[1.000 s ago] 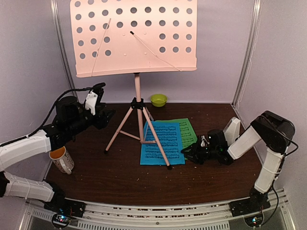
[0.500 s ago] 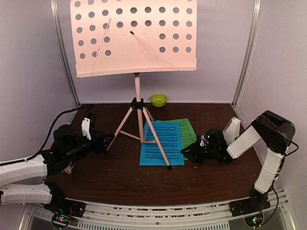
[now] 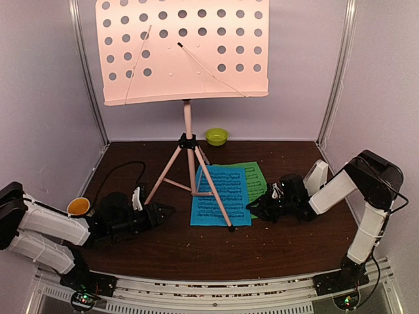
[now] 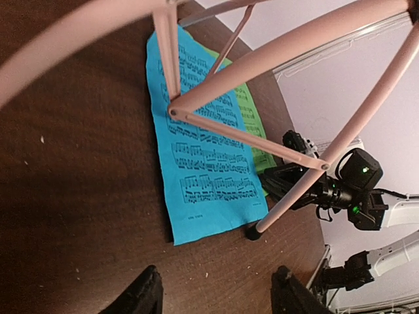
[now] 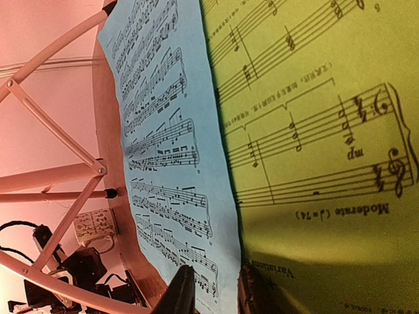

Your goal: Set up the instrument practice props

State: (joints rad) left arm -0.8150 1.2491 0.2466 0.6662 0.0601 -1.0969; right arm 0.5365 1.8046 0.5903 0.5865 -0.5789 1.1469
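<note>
left arm folded low, forearm near level, left gripper [image 3: 165,210] [image 4: 216,297] pointing right, jaws wide apart. right arm elbow-up, forearm sloping down leftward, right gripper [image 3: 253,208] [image 5: 213,293] low, jaws narrowly apart.

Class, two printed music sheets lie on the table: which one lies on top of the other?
The blue music sheet: its right edge covers part of the green music sheet, which shows only as a strip beyond it.
</note>
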